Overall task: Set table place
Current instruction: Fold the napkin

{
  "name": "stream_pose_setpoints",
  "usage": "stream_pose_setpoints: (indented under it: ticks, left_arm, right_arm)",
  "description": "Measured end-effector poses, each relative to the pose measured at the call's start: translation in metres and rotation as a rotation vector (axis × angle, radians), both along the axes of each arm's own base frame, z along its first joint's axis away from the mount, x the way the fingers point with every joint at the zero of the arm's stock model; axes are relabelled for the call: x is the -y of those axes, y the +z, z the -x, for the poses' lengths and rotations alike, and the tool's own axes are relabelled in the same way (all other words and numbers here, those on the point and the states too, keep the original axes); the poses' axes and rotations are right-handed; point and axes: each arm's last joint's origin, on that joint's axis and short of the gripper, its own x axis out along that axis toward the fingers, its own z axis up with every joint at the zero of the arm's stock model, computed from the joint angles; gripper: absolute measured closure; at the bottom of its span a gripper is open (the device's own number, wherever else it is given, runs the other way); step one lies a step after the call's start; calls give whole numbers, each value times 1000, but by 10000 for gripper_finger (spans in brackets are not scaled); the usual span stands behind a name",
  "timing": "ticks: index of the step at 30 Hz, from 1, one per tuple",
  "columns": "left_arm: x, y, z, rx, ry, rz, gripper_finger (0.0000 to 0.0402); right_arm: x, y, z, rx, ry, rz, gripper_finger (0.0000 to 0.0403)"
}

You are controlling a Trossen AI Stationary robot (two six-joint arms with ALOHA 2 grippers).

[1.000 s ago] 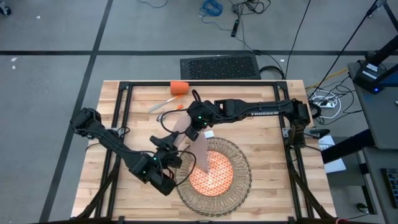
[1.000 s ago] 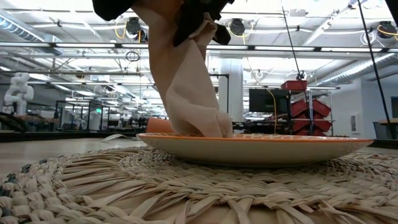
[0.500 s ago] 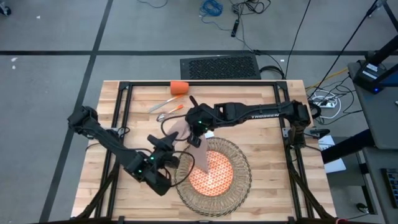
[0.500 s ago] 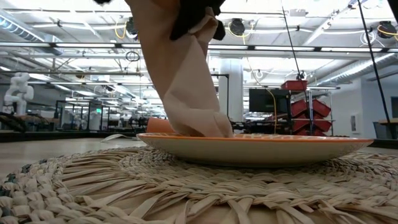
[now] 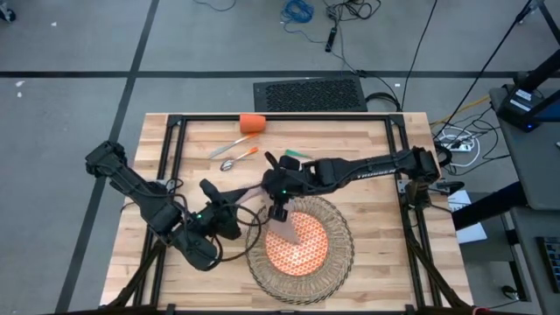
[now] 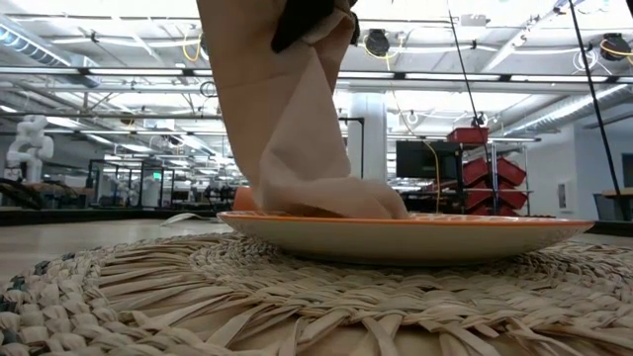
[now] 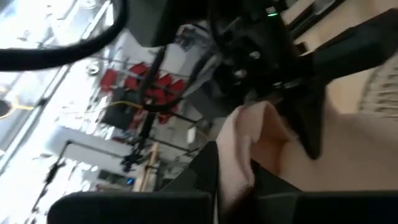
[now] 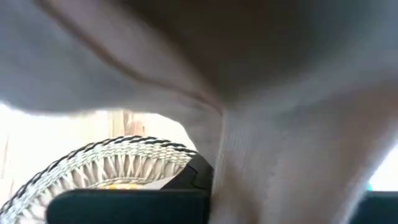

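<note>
The beige napkin (image 6: 287, 119) hangs over the orange-patterned plate (image 6: 415, 232), which sits on the round woven placemat (image 5: 341, 262) near the table's front. My right gripper (image 5: 279, 210) is above the plate's left part, shut on the napkin's top. My left gripper (image 5: 234, 219) stands just left of the placemat, shut on another part of the napkin (image 7: 239, 155). The right wrist view is almost filled with cloth (image 8: 280, 155), with the placemat (image 8: 124, 163) showing below it. My left gripper pinches a bunched edge of the napkin (image 7: 235, 177) between its two fingers, coming about level from the table's left. The cloth runs on from there toward my right gripper (image 7: 298, 93). My right gripper holds the napkin's gathered top (image 6: 326, 44) from above, slanting down. The cloth hangs below it in loose folds, and its lower end (image 6: 326, 203) lies crumpled on the plate.
At the table's far side lie an orange cup (image 5: 252, 123), a spoon and an orange-handled knife (image 5: 234, 154), and a green-handled fork (image 5: 293, 153). The black frame rails (image 5: 171, 157) run along the table's edges.
My right gripper has carried the napkin's top toward the near edge, over the plate, rolling as it went. My left gripper has risen and drawn back toward the table's left. The napkin's lower end has stayed on the plate and spread wider.
</note>
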Motion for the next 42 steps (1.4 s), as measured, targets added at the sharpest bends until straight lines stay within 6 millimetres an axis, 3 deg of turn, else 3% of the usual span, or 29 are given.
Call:
stream_pose_setpoints:
  ticks: [7, 24, 33, 42]
  left_arm:
    - [-3, -1, 4, -90, -93, 45, 401]
    - [-9, -5, 4, -166, -117, 45, 401]
    - [-17, 9, 15, -141, -159, 111, 401]
    - [-18, 12, 16, -158, -230, 188, 401]
  right_arm:
    - [-23, 2, 2, 32, -11, 87, 353]
    - [-75, 16, 8, 200, -77, 396, 288]
    - [-91, 17, 15, 207, -89, 485, 286]
    - [-87, 26, 7, 281, -92, 502, 286]
